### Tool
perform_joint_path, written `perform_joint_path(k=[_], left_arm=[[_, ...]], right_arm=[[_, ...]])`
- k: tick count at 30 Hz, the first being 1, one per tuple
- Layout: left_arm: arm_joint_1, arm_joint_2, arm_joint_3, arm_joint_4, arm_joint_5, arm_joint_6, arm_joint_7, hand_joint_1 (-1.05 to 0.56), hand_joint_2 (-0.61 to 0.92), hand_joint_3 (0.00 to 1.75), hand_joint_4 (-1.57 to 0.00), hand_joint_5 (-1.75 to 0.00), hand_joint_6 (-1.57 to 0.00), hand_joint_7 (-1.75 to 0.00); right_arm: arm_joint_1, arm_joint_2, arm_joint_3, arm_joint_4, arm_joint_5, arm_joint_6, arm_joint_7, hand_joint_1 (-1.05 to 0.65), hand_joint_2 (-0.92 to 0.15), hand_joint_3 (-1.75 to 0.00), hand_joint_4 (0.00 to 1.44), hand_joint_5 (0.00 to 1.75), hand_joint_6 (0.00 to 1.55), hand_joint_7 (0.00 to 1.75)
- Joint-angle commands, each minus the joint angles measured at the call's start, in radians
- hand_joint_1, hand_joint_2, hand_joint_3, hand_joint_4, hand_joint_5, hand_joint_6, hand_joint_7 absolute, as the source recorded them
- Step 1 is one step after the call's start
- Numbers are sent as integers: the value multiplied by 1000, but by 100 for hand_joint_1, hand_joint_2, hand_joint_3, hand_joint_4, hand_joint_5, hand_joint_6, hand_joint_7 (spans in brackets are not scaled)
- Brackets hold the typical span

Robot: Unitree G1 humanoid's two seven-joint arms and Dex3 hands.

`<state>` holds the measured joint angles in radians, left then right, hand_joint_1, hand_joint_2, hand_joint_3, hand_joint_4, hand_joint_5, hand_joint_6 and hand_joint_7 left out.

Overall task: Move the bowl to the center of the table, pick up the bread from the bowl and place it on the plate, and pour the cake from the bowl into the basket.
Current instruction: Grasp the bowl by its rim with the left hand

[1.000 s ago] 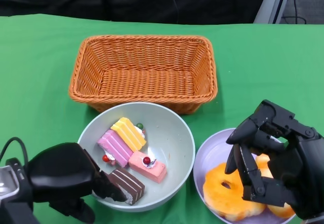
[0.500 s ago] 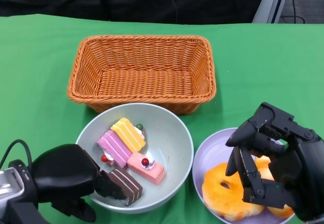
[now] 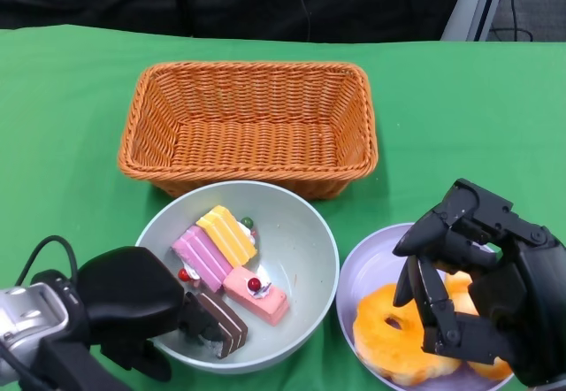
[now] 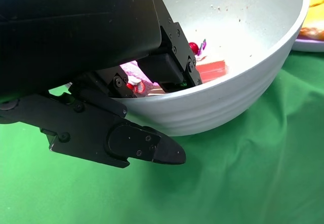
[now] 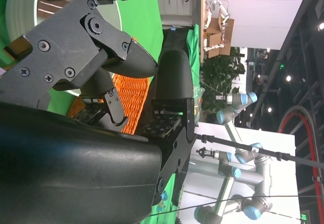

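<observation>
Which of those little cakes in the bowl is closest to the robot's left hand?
The brown chocolate cake: it lies right against the left hand at the bowl's near rim, while the pink, yellow and red-topped ones sit farther in.

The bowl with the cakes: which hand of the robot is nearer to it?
Left. The left hand straddles the near-left rim of the bowl, fingers inside and outside. The right hand hovers over the plate with the bread, apart from the bowl.

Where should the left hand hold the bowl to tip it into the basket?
Grip the bowl by its near-left rim, where the left hand already straddles it. The basket sits just beyond the far rim, so lifting that near side spills the cakes forward.
</observation>
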<state>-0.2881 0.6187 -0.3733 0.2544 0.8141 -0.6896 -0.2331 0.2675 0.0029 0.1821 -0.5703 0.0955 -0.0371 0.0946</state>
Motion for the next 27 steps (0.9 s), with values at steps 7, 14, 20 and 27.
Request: perform_joint_path(k=[7,14,20,27], left_arm=[[-17,10,-45,-7,32,78,-30,-51,92,14,-96,-3,-84,-3],[-21,11,-70,3,50,93,1,-52,92,15,-97,-3,-89,-5],[-24,4,-87,33,68,99,49,-52,92,15,-106,-8,-99,-9],[-30,6,-99,45,74,114,70,-53,92,18,-71,-86,-87,-43]], right_arm=[[7,-3,3,-11,-2,-7,-4,-7,-45,-129,83,159,73,140],[7,-8,0,-8,-6,-12,-3,-7,-45,-128,83,158,73,141],[9,-5,7,1,-16,-25,-2,-7,-43,-131,84,159,72,142],[13,-4,12,0,-14,-19,-1,-10,-43,-129,83,159,71,141]])
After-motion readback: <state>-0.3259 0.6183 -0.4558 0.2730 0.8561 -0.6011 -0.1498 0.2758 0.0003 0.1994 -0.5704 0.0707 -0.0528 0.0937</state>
